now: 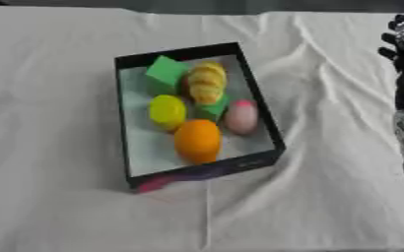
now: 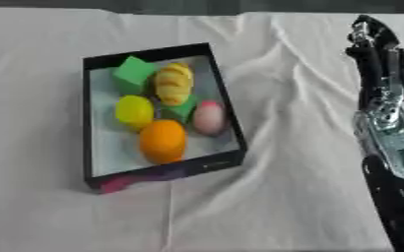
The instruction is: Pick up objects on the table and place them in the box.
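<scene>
- White cloth [image 1: 67, 206], wrinkled, is seen covering the table across the whole left eye view.
- Left of centre, a black-walled box [image 1: 267, 123] is set askew on the cloth.
- Inside the box, a green block [image 1: 165, 73] is found at the upper left, with a yellow ridged item [image 1: 205, 81] just beside it on the right.
- A yellow round fruit [image 1: 167, 111], an orange fruit [image 1: 197, 140] and a pinkish egg-shaped item [image 1: 241, 117] are held lower in the box; a second green piece [image 1: 212, 109] is partly hidden between them.
- In the right eye view, the right arm [image 2: 387, 142] is seen along the right edge, well apart from the box.
- The right hand [image 2: 371, 37] is shown at the upper right, holding nothing; its fingers are spread open.
</scene>
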Controlling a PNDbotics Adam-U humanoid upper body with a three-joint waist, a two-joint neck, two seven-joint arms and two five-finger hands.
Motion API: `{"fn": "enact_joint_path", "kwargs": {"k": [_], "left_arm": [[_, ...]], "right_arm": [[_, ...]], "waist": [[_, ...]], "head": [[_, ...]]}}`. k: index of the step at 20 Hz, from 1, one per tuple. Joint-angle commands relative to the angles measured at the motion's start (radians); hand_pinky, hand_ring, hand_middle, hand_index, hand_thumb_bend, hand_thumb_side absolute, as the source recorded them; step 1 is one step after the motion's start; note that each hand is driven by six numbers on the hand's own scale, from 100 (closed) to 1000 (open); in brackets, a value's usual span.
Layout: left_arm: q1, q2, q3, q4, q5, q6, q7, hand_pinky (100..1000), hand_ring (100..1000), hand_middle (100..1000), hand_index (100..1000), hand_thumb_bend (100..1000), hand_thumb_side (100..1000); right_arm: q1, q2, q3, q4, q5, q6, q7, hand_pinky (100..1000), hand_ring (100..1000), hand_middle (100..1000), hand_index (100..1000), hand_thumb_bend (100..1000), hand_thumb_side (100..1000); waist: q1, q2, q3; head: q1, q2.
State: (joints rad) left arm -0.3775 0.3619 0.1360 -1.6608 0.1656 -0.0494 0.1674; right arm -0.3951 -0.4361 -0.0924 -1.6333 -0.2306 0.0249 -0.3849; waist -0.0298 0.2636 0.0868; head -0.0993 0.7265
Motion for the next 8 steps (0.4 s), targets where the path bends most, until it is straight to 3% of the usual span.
{"fn": "enact_joint_path", "kwargs": {"k": [1,8], "left_arm": [[0.000,0.029,-0.019,-0.005,0.060,-0.027,0.059,744,756,813,886,163,828],[0.020,0.044,-0.056,-0.037,0.146,-0.042,0.184,737,740,803,878,170,831]], "right_arm": [[-0.015,-0.015,-0.007,-0.012,0.012,-0.006,0.005,821,855,806,822,100,637],[-0.016,-0.006,-0.013,-0.013,0.022,-0.013,0.001,817,846,802,822,100,640]], "waist": [[0.001,-0.008,-0.002],[0.006,-0.009,-0.004]], "head": [[0.006,-0.011],[-0.027,0.002]]}}
